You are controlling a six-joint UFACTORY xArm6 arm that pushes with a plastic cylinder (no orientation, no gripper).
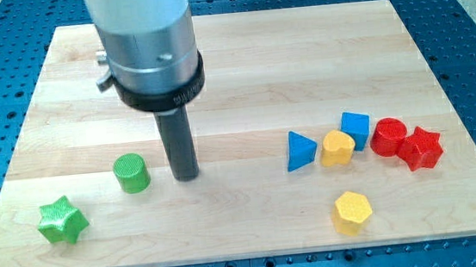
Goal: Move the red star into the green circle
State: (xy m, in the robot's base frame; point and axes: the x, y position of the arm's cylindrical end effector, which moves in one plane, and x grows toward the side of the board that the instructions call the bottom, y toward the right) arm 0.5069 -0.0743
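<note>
While my tip point(186, 176) is resting on the pale wooden board point(240, 55) just to the view's right of the green plastic cylinder (the task's green circle) point(131, 173), the red plastic star point(422, 148) is lying well apart from it, at the far right of the view and touching the red plastic cylinder point(389, 136). I am carrying no fingers at all, only a bare dark rod, so nothing is being gripped and everything is depending on pushing.

Doing this step well, as I am judging it, is meaning getting round to the star's right side before any contact, so the push is running leftward toward the green cylinder. Passing above or below the cluster is looking safer than cutting through it: the blue plastic triangle point(301, 150), the yellow plastic heart-like block point(338, 148), the blue plastic cube point(356, 128) and the yellow plastic hexagon point(353, 211) are all lying between. The red cylinder is the main hazard, likely to be dragged along, so I am favouring a line slightly low of centre.
</note>
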